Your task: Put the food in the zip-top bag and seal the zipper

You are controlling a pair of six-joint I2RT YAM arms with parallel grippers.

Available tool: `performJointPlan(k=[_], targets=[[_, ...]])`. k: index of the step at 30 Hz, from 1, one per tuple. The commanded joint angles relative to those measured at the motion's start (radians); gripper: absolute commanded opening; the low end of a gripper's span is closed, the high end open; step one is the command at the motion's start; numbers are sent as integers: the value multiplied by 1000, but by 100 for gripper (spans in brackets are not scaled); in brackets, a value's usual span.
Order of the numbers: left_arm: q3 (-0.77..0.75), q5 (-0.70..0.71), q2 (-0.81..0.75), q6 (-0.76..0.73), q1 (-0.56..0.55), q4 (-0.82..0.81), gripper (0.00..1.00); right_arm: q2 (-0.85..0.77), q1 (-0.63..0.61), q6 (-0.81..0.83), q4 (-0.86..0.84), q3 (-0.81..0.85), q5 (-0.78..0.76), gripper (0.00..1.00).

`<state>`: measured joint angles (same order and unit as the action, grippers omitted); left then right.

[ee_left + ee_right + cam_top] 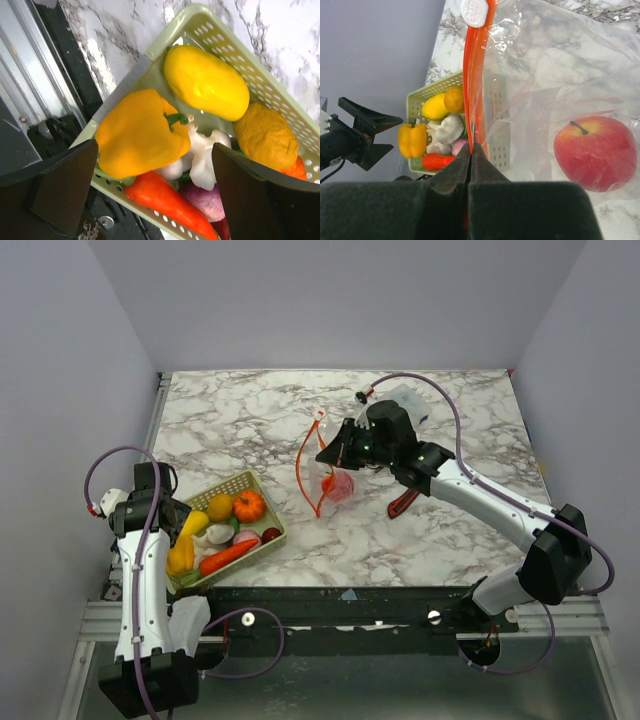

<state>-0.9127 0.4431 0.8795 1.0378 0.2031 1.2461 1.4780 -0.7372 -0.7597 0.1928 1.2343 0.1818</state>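
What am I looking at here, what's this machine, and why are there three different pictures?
It's two robot arms bolted to the near edge of a marble table. One picture looks down from above; the other two come from cameras on each wrist. The left claw is open, hovering over a pale green basket of toy food: a yellow pepper, a carrot, a small pumpkin and more. The right claw is shut on the red-orange zipper strip of a clear plastic bag, which already holds a red apple. A red-and-black tool lies under the right arm.
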Motion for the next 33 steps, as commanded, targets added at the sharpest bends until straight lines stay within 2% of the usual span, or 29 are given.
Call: performJointPlan(k=[1, 6, 11, 16, 23, 24, 26, 31, 33], targets=[[5, -116, -14, 43, 5, 56, 99, 23, 6, -3, -21, 14, 45, 0], [47, -117, 1, 77, 8, 2, 98, 18, 8, -4, -21, 11, 44, 0], [113, -182, 28, 139, 35, -45, 99, 14, 10, -5, -21, 3, 41, 0], [149, -137, 27, 173, 44, -95, 99, 8, 16, -5, -19, -1, 45, 0], [176, -183, 56, 167, 51, -116, 96, 8, 17, -8, -22, -6, 44, 0], [176, -178, 63, 165, 51, -116, 94, 8, 18, -8, -23, -6, 47, 0], [175, -155, 73, 159, 54, -112, 84, 10, 18, -11, -27, -9, 50, 0], [156, -127, 58, 144, 58, -100, 71, 5, 19, -11, -30, -12, 47, 0], [143, -127, 36, 140, 60, -93, 57, 2, 18, -9, -29, -12, 47, 0]])
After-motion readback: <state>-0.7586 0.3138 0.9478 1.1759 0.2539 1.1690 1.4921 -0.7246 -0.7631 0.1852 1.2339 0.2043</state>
